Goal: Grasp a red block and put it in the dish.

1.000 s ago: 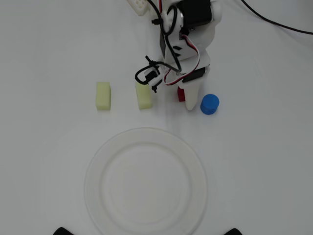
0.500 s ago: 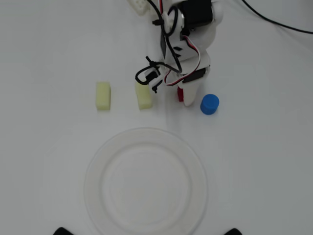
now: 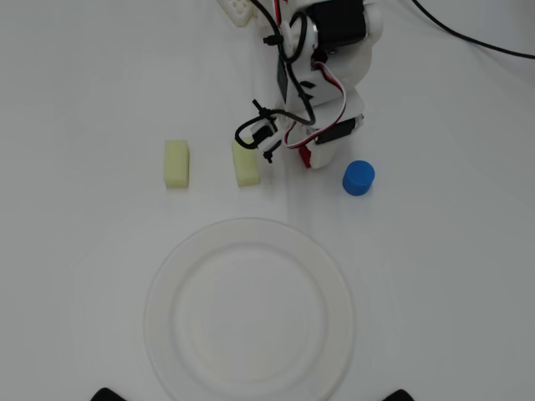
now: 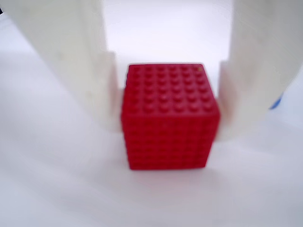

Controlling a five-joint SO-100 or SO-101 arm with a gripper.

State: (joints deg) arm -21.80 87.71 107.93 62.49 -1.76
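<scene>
The step in hand was the grasp itself. In the wrist view the hand (image 4: 168, 101) stood spread around the red block (image 4: 168, 118), one finger at each side and seemingly touching or almost so — whether it was squeezing yet could not be told. The block sat on the white surface (image 4: 57, 189); overhead, only a sliver of it showed beneath the arm, near the blue cylinder (image 3: 358, 178). Next, probably: press together, lift, and carry it to the dish (image 3: 249, 311) — still empty.
</scene>
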